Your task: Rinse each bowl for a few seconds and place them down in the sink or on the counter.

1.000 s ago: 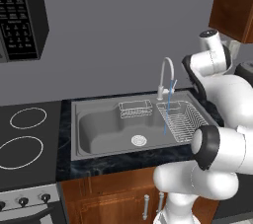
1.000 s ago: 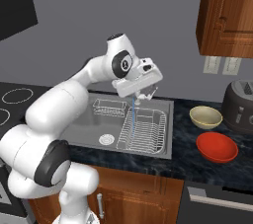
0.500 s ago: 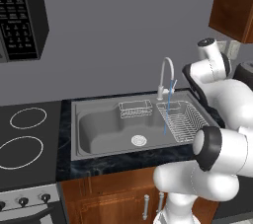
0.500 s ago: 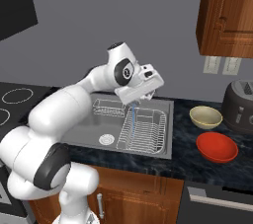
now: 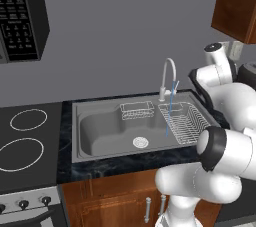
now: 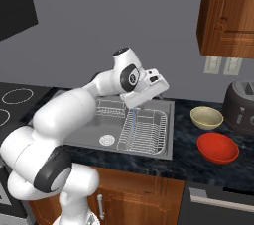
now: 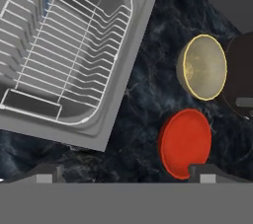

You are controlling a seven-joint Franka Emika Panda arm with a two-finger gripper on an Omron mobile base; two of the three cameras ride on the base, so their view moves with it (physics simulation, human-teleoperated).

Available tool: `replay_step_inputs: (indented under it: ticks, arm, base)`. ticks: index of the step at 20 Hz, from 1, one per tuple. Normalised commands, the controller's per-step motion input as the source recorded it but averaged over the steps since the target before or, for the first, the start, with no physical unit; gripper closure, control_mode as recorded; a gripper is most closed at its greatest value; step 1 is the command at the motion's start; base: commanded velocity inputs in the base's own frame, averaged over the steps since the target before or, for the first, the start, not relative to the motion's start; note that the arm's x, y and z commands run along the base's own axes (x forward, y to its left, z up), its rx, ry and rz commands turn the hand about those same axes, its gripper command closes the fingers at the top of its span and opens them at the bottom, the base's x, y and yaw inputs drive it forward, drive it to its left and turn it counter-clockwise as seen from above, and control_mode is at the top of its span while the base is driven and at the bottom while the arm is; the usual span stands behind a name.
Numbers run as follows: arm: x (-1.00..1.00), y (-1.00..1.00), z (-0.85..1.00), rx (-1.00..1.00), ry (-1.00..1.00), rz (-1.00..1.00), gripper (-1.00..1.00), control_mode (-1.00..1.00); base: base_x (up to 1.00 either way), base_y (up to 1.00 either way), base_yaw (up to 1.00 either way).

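Two bowls sit on the dark marbled counter (image 6: 186, 135) right of the sink (image 6: 74, 132): a tan bowl (image 6: 207, 117) farther back and a shallow red bowl (image 6: 217, 147) nearer the front edge. My gripper (image 7: 124, 174) is open and empty, held high above the counter strip between the sink's wire rack (image 7: 59, 45) and the bowls. From the hand, the red bowl (image 7: 185, 141) lies just above the right fingertip (image 7: 205, 173), with the tan bowl (image 7: 202, 67) beyond it. A thin stream of water (image 5: 169, 116) runs from the curved tap (image 5: 169, 73) into the rack side.
A dark rounded appliance (image 6: 240, 107) stands just right of the tan bowl, close to it. The stovetop (image 5: 25, 141) lies left of the sink. Wooden wall cabinets (image 6: 228, 13) hang above the bowls. A small wire basket (image 5: 136, 111) sits at the back of the large basin.
The arm has swung the hand to the right, from over the rack toward the bowls. The water keeps running and the bowls have not moved.
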Motion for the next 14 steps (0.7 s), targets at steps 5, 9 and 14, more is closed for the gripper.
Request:
replay_step_inputs:
  ticks: [5,9,14]
  arm:
    - [0.04,-0.18,-0.12,0.00,0.00,0.01,-1.00,-1.00]
    - [0.13,-0.17,-0.13,0.00,0.00,0.02,-1.00,-1.00]
    - [0.15,-0.20,-0.11,0.00,0.00,0.03,-1.00,-1.00]
  base:
    - [0.00,0.00,0.00]
    - [0.00,0.00,0.00]
    - [0.00,0.00,0.00]
